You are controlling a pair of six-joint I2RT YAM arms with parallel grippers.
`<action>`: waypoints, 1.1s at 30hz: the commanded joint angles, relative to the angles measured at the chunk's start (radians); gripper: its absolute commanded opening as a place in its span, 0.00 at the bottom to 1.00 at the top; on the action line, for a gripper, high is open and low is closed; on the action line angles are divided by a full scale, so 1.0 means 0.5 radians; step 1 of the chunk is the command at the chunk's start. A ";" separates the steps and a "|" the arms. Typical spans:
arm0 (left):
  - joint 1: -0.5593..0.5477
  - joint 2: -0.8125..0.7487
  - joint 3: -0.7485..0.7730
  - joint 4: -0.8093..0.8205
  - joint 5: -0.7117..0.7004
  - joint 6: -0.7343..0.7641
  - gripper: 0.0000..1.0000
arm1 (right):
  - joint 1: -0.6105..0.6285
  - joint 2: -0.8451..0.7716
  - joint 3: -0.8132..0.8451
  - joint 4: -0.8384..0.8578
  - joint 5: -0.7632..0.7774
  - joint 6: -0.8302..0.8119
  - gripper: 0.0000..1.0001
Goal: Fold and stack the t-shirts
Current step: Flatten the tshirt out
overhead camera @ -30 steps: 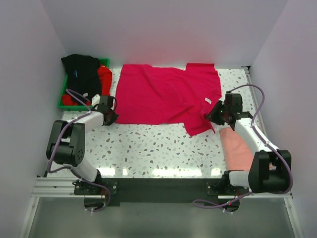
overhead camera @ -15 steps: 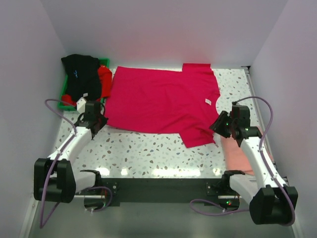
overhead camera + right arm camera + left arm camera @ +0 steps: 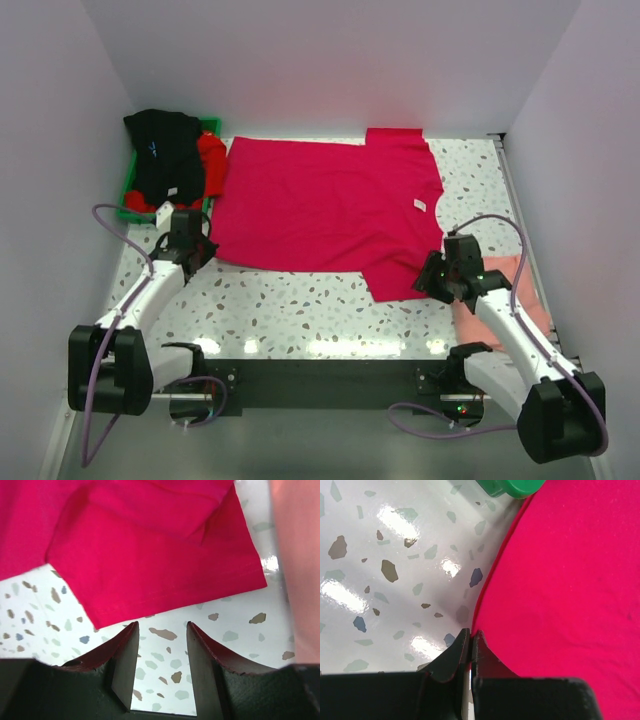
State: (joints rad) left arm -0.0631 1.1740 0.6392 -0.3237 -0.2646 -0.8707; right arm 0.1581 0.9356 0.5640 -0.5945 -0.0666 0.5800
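The crimson-pink t-shirt (image 3: 320, 205) lies spread flat across the table, its white neck label (image 3: 421, 204) at the right. My left gripper (image 3: 192, 245) is shut on the shirt's left edge (image 3: 485, 605), low at the table. My right gripper (image 3: 432, 280) is open and empty, just in front of the shirt's near right sleeve (image 3: 150, 565). The salmon-pink shirt (image 3: 500, 300) lies folded at the right, under my right arm, and shows at the right edge of the right wrist view (image 3: 300, 555). The black shirt (image 3: 165, 150) and the bright red shirt (image 3: 212, 160) lie heaped at the far left.
The green plastic tray (image 3: 128, 200) at the far left holds the black and red shirts; its corner shows in the left wrist view (image 3: 512, 486). Speckled tabletop (image 3: 300, 300) runs in front of the crimson shirt. Walls close in on three sides.
The crimson shirt slid left with my left gripper and flattened. My right gripper has come off the sleeve and moved toward the near edge, now open over bare table.
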 commanded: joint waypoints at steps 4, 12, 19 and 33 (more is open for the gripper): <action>0.025 -0.056 0.010 0.025 0.054 0.057 0.00 | 0.135 -0.009 -0.100 0.183 0.390 0.236 0.48; 0.025 -0.059 -0.023 0.092 0.142 0.057 0.00 | 0.144 0.245 0.004 0.269 0.789 0.285 0.50; 0.025 -0.038 -0.048 0.144 0.185 0.076 0.00 | 0.181 0.485 0.029 0.354 0.897 0.291 0.56; 0.025 -0.053 -0.119 0.227 0.284 0.030 0.00 | 0.257 0.813 0.164 0.318 0.744 0.202 0.31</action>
State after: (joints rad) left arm -0.0589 1.1664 0.5903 -0.2581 -0.1398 -0.8536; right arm 0.2760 1.3132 0.6144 -0.4545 0.3229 0.6838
